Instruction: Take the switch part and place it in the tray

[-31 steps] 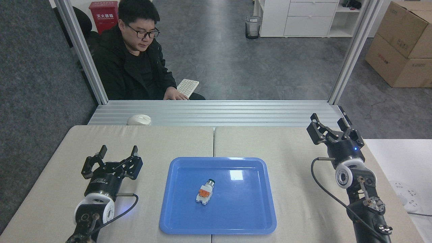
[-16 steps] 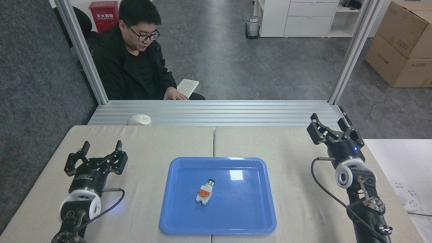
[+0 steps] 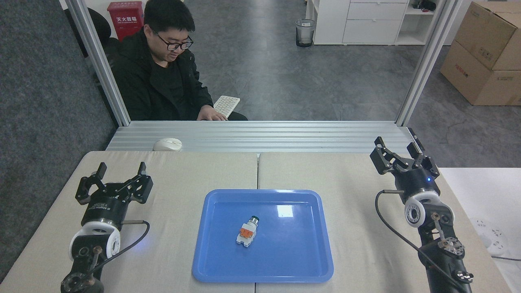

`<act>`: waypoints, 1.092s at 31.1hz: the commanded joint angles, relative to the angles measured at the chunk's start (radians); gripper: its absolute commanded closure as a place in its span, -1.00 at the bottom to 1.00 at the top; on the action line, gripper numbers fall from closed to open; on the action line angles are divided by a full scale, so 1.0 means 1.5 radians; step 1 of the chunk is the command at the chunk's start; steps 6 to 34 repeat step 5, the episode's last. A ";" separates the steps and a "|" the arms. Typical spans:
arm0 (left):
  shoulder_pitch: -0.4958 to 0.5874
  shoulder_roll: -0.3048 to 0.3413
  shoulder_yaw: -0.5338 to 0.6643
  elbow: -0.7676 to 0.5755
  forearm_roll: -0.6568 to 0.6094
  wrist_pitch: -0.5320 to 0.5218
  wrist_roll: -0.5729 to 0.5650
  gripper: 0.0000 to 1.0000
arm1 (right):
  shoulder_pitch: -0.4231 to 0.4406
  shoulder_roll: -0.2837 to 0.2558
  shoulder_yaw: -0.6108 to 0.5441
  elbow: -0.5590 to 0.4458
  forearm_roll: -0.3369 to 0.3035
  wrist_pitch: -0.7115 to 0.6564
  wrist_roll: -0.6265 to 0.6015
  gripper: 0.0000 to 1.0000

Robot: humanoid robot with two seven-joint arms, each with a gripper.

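The switch part (image 3: 247, 232), white with an orange middle and a dark green button, lies on its side inside the blue tray (image 3: 301, 260), left of the tray's centre. My left gripper (image 3: 121, 167) is open and empty over the table, well to the left of the tray. Far off at the table's right edge, my right gripper (image 3: 397, 143) also stands open with nothing in it.
A white computer mouse (image 3: 167, 144) rests on the metal ledge behind the table. A person in black sits beyond it with a hand on a white keyboard (image 3: 226, 105). A white power strip (image 3: 488, 240) lies at the right.
My left arm has drawn back to the left, away from the tray, and slightly toward the far side. The switch part and the right arm have not moved.
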 commanded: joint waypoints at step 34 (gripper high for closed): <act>-0.003 -0.040 -0.053 -0.002 -0.043 0.004 -0.001 -0.99 | 0.000 0.000 0.000 0.001 0.000 0.000 0.000 -1.00</act>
